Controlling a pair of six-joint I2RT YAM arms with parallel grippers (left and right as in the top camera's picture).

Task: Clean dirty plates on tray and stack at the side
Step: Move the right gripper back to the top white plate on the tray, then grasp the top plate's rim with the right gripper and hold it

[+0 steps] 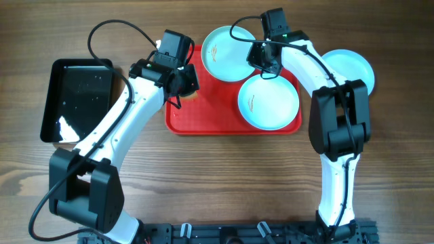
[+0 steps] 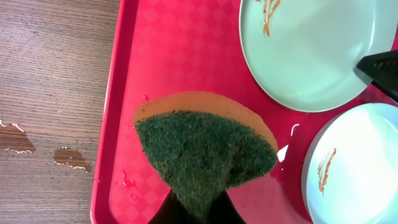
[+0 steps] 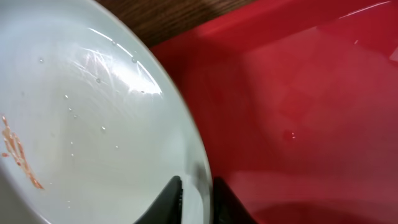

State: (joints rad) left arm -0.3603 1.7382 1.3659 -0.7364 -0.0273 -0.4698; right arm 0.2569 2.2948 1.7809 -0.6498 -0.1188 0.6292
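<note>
The brown wood-grain table [image 1: 224, 176] carries all items. The large red rectangular plastic tray [image 1: 203, 122] with rounded corners and a raised rim lies at the centre rear of the table. A smaller black rectangular tray [image 1: 78, 95] lies well to its left.

Three round shallow plates, pale blue-white with light blue rims, are in view:
- The rear plate [image 1: 224, 57] sits at the tray's far edge and overhangs the rim. It bears thin orange-brown streaks.
- The front plate [image 1: 271, 105] lies inside the tray at its right end, just beside the rear plate. It bears one short orange-brown streak on its left side.
- The side plate [image 1: 356, 66] rests on the table to the right of the tray, partly covered by the right arm.

A sponge [image 2: 205, 149], with a dark green scouring face and an orange backing, is above the tray's left portion. The left gripper [image 2: 196, 213] pinches it from above.

The right gripper [image 3: 198, 200] has one finger on each side of the rear plate's edge, pinching it. Fine droplets dot that plate.
</note>
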